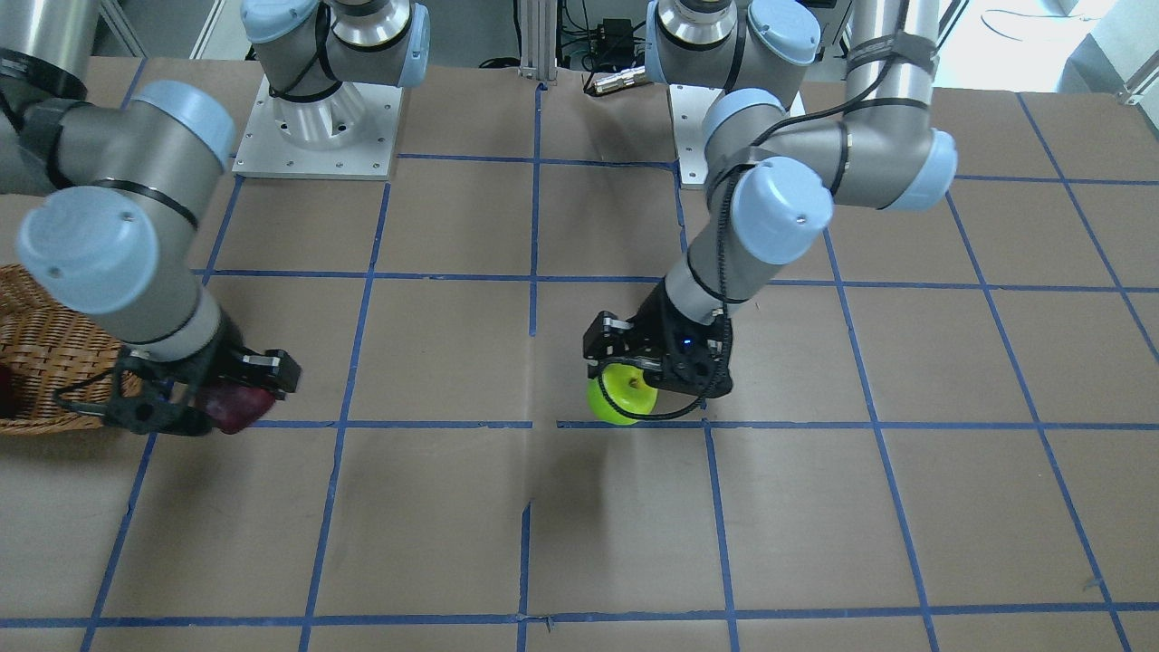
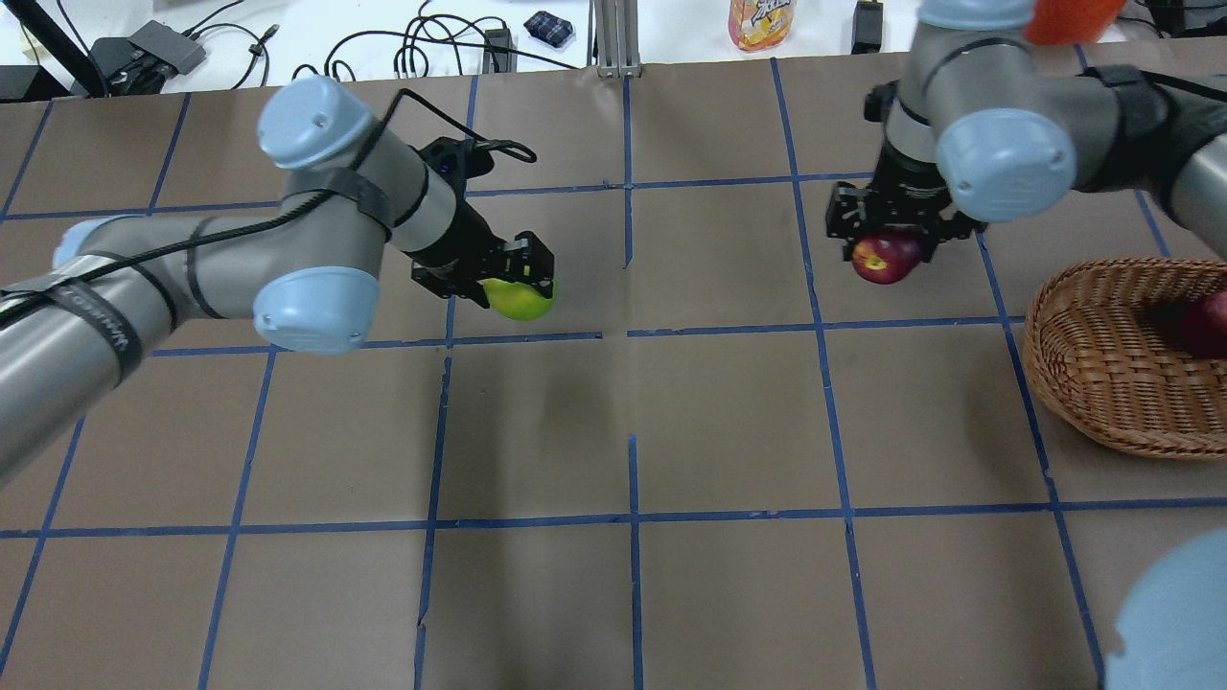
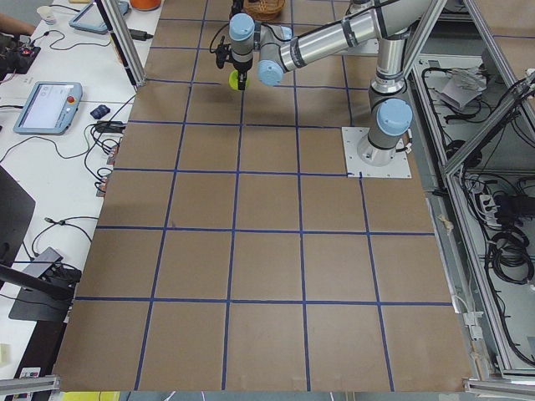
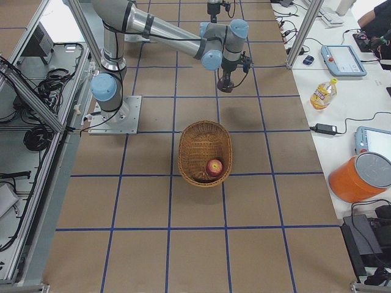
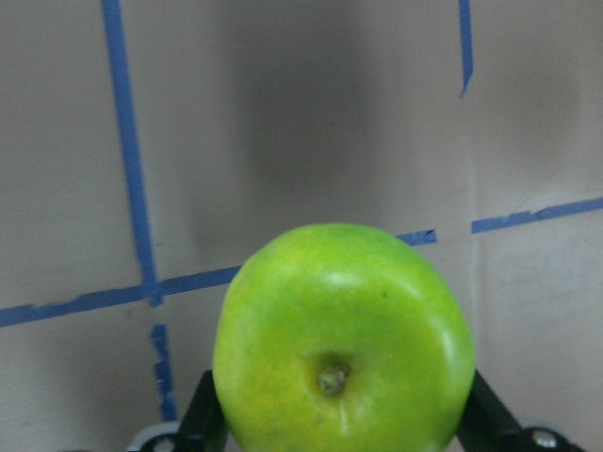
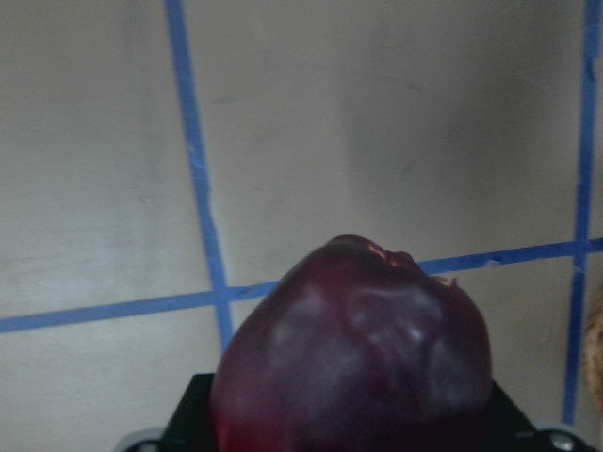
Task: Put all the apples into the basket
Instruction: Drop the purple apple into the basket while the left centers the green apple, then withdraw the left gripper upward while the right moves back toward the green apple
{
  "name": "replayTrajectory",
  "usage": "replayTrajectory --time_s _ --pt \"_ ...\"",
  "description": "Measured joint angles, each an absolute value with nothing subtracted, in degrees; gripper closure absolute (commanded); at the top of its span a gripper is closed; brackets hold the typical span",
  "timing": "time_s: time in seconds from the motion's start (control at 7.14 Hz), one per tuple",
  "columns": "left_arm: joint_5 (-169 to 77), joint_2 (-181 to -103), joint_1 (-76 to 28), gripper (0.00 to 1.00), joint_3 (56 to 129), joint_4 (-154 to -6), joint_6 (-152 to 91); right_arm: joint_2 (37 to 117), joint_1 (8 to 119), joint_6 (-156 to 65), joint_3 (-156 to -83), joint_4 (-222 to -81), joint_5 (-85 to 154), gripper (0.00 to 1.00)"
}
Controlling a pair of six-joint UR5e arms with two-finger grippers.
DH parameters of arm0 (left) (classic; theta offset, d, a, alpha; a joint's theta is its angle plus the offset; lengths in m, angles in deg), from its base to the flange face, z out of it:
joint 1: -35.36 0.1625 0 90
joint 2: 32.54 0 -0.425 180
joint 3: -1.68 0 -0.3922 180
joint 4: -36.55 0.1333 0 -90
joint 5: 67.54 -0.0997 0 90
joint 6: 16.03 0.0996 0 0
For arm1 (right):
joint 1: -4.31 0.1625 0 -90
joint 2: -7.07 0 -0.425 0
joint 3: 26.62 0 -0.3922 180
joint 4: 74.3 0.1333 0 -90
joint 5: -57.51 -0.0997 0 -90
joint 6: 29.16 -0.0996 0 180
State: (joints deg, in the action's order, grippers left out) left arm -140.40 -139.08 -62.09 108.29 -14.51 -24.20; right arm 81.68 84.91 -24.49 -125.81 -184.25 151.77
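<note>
My left gripper is shut on the lime green apple, held over the table left of centre. The apple fills the left wrist view, stem dimple toward the camera, and shows in the front view. My right gripper is shut on the dark maroon apple, beside the wicker basket and outside its rim. That apple also shows in the right wrist view and the front view. The red apple lies inside the basket.
The table is brown paper with a blue tape grid. A drink bottle, cables and small devices lie on the white bench beyond the far edge. The arm bases stand at the robot's side.
</note>
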Motion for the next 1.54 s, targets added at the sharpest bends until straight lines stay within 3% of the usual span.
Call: replayTrajectory --time_s 0.14,0.42,0.56,0.7,1.12,1.54 --pt "-142.54 -142.10 -66.01 0.54 108.25 -10.29 -29.97 83.70 77.09 -14.11 -130.08 -187.66 152.02 0.65" --pt "-145.99 -146.31 -70.54 0.00 108.22 -5.27 -37.07 84.49 63.93 5.49 -136.90 -197.81 151.93 0.65" --pt "-146.34 -147.58 -71.60 0.00 108.32 -3.81 -39.51 84.40 59.58 11.41 -138.68 -201.26 151.88 0.55" --pt "-146.30 -148.22 -72.21 0.00 108.26 -3.06 -40.48 84.31 57.43 14.58 -139.29 -202.95 151.84 0.01" --pt "-146.18 -145.12 -71.25 0.00 107.87 -3.28 -40.09 85.14 54.39 16.70 -139.62 -203.22 150.65 0.00" --pt "-146.65 -136.67 -66.14 0.00 107.03 -10.28 -35.11 90.08 52.86 15.83 -138.42 -191.50 149.53 0.00"
